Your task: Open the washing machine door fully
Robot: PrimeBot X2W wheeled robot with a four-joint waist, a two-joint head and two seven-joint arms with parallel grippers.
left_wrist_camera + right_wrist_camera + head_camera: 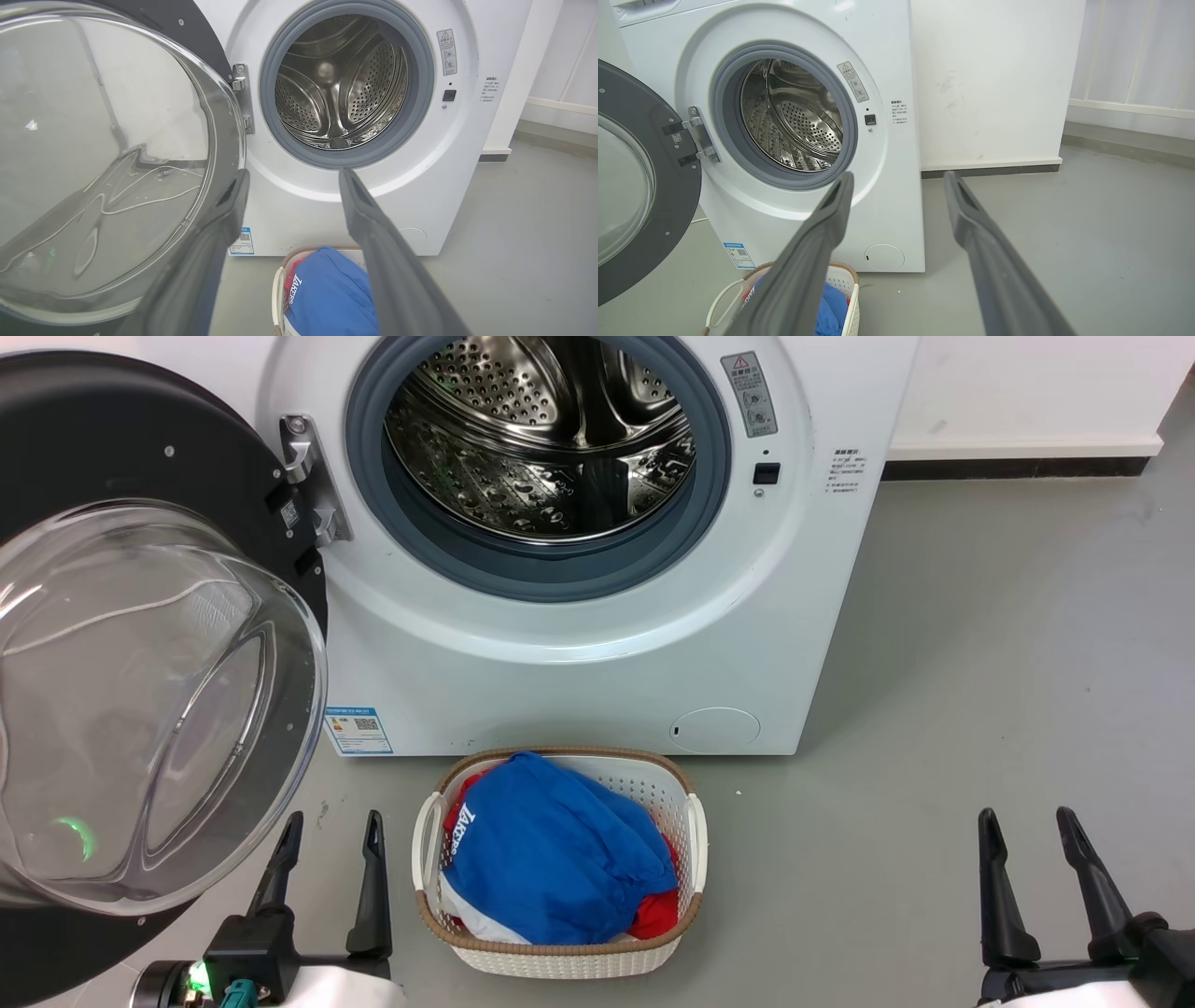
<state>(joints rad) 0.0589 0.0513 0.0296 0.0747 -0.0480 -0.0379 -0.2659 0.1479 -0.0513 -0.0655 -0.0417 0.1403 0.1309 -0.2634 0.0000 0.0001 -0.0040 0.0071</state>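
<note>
**Both pincers open and empty, door swung wide to the left**

The left pincer (333, 821) stands low in the head view with its two dark fingers spread apart and nothing between them. Its outer finger (278, 868) lies just beside the lower edge of the washing machine door (140, 691). Whether it touches the glass cannot be told. In the left wrist view the same pincer (293, 173) points toward the front of the machine, and its left finger overlaps the door's rim.

The right pincer (1027, 817) is likewise spread wide and holds nothing. It sits over bare grey floor (980, 709), well apart from the door. In the right wrist view its fingers (822, 233) frame the machine's lower right corner and the wall behind.

Between the two pincers, a white laundry basket (695, 831) with a brown woven rim stands on the floor, just in front of the washing machine (579, 681). A blue garment (551, 849) lies on top of red cloth inside it.

The door stands wide open on its hinge (303, 476) at the left of the opening, its clear bowl bulging toward the camera. The grey gasket (523, 569) and the steel drum (541, 439) are fully exposed. A blue label (358, 731) sits at the machine's lower left and a round service flap (714, 730) at its lower right.
</note>
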